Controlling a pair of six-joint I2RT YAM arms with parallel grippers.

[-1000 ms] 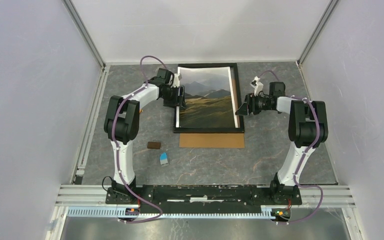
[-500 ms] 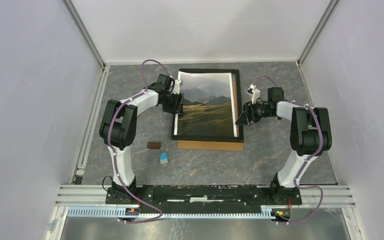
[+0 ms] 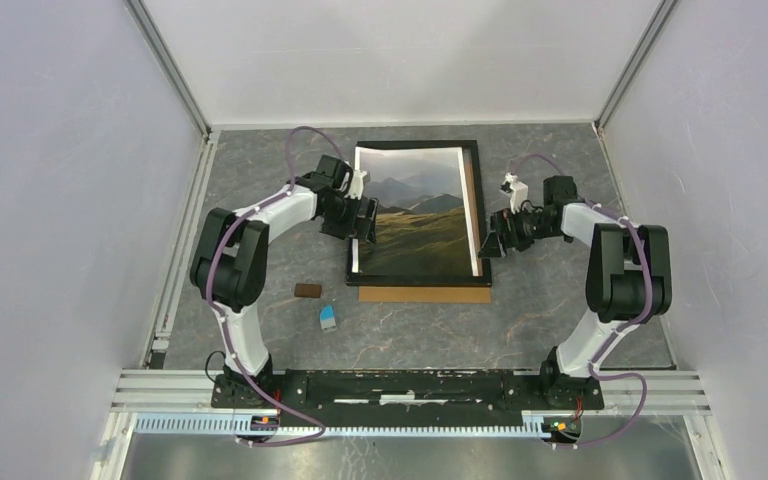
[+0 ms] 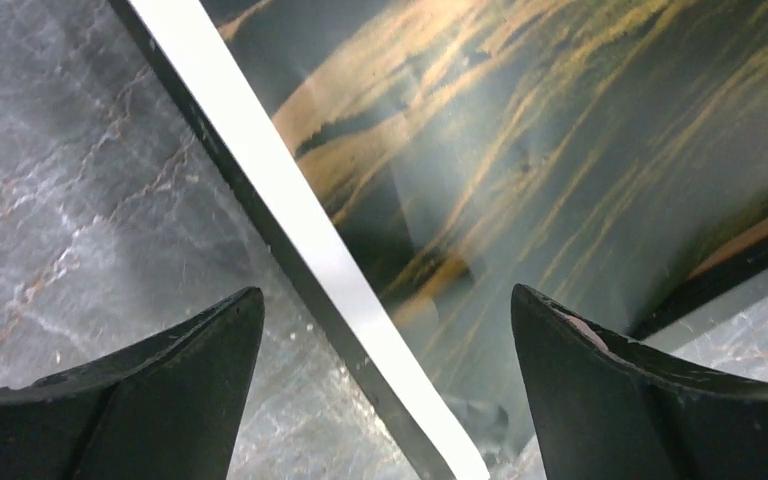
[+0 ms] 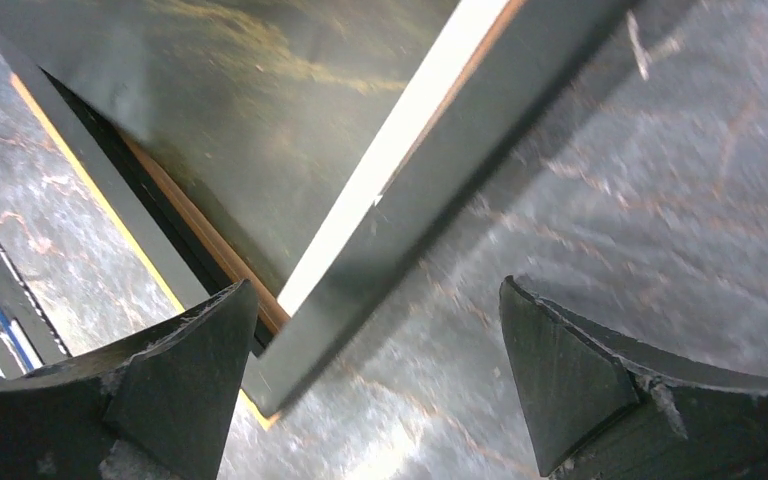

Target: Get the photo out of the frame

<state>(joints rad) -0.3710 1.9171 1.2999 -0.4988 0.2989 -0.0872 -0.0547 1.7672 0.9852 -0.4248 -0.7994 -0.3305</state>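
Left claw (image 3: pixel 365 218) and right claw (image 3: pixel 487 240) are being held spread, with the photo (image 3: pixel 418 215) lying between them on the frame (image 3: pixel 415 144). At the left wrist, its white border is being straddled by the fingers (image 4: pixel 190 350). At the right wrist, the frame's corner is being straddled above the surface (image 5: pixel 660 200).

The photo (image 3: pixel 417 215) shows green-brown hills; black frame (image 3: pixel 418 280), grey marbled table (image 3: pixel 560 320).

No writing, label, brand or number is legible from here. The photo (image 3: pixel 420 205) shows only a landscape, and the frame (image 3: pixel 420 280) has a plain black border. The small blue and white item (image 3: pixel 328 318) is too small to read.
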